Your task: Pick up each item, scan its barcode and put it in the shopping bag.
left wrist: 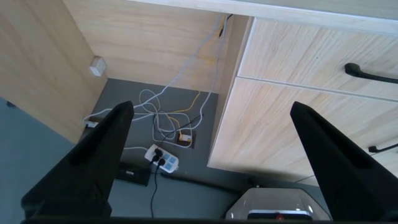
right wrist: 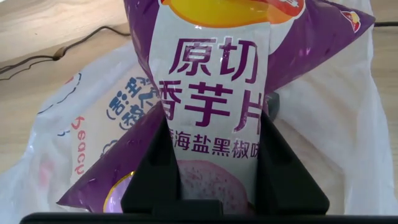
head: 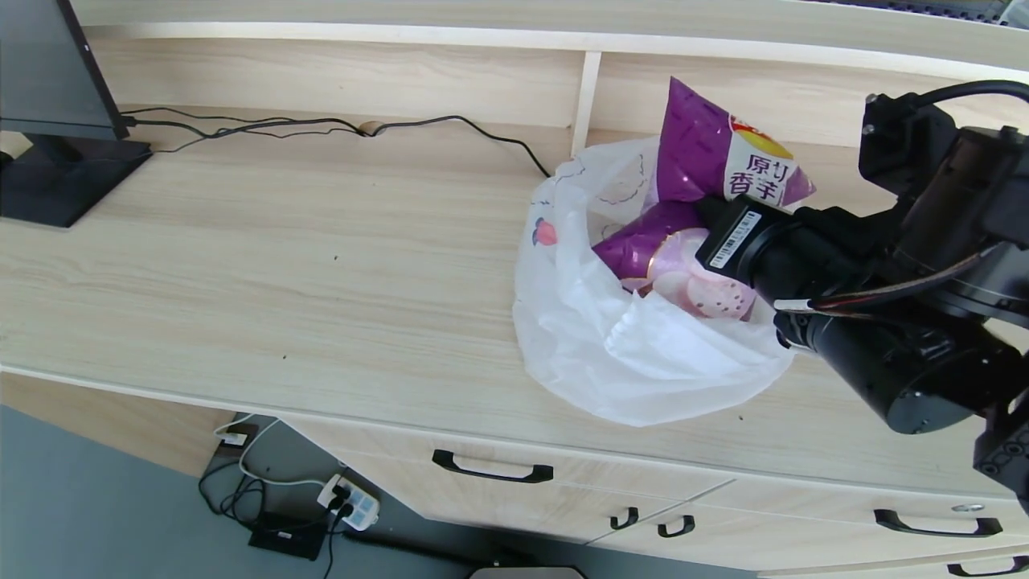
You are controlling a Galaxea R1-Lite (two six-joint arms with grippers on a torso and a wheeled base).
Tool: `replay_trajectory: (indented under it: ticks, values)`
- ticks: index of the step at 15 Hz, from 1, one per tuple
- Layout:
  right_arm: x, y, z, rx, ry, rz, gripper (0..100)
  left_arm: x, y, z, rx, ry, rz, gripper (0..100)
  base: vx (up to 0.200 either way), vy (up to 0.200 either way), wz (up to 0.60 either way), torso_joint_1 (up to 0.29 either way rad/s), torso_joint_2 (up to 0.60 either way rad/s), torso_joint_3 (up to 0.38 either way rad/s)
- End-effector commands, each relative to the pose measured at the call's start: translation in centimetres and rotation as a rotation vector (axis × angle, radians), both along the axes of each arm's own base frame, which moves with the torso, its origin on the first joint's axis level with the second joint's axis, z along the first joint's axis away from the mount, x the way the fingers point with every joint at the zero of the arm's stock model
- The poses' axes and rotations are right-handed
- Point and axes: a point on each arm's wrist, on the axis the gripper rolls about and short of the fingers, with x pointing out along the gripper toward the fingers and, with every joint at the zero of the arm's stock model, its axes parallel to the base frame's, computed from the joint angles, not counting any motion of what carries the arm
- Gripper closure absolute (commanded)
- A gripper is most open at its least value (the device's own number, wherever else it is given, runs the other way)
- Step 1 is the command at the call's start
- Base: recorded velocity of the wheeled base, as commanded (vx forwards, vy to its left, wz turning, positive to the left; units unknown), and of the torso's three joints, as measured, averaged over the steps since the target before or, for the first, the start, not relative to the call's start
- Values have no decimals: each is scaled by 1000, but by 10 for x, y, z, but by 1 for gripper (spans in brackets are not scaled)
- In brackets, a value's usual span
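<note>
Right arm is over the shopping bag (head: 627,354), which is thin, milky-white plastic, crinkled and slumped open on the pale wood-grain counter (head: 281,265), with a small printed cartoon pattern on its wall. The right gripper (right wrist: 216,127) is clamped on a purple chip packet (head: 707,153). It's glossy foil, puffed like a pillow, with a white printed panel across its face and crimped seams at the corners. In the right wrist view, the two black fingers (right wrist: 158,162) pinch it from either side across its lower half, and the pouch stands upright between them. The packet sits right over the bag's open mouth.

Under it, inside the bag, lies a second purple packet (head: 643,241). It's the same shiny foil, tipped on its side, with a pale round picture showing.

Left gripper (left wrist: 211,112) hangs low, off the counter, in front of the smooth wooden drawer fronts (left wrist: 280,124). Its two matte black wedge-shaped prongs are spread wide with nothing between them. Below it there's dark floor, a white power strip (left wrist: 163,158) and tangled cables (left wrist: 155,115).

At the counter's far left stands a black monitor (head: 48,72) on a flat base, and a thin black lead (head: 321,125) snakes along the back edge.
</note>
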Motion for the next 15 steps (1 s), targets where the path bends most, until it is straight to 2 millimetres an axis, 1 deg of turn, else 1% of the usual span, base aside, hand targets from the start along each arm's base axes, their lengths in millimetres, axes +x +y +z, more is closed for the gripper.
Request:
replay_trajectory:
  ticks: [1, 3, 8, 9, 12, 15]
  values:
    - [-11, 0, -4, -4, 4, 8, 100, 0, 0, 0, 0, 1, 0, 0, 0, 0, 0, 0, 0, 0]
    - [-14, 4, -6, -7, 11, 5, 100, 0, 0, 0, 0, 1, 0, 0, 0, 0, 0, 0, 0, 0]
    - [-11, 5, -14, -24, 34, -24, 100, 0, 0, 0, 0, 1, 0, 0, 0, 0, 0, 0, 0, 0]
    - [-9, 6, -16, -27, 41, -28, 100, 0, 0, 0, 0, 1, 0, 0, 0, 0, 0, 0, 0, 0]
    - [7, 2, -15, -20, 37, -77, 100, 0, 0, 0, 0, 1, 0, 0, 0, 0, 0, 0, 0, 0]
    - [12, 2, -13, -14, 33, -87, 100, 0, 0, 0, 0, 1, 0, 0, 0, 0, 0, 0, 0, 0]
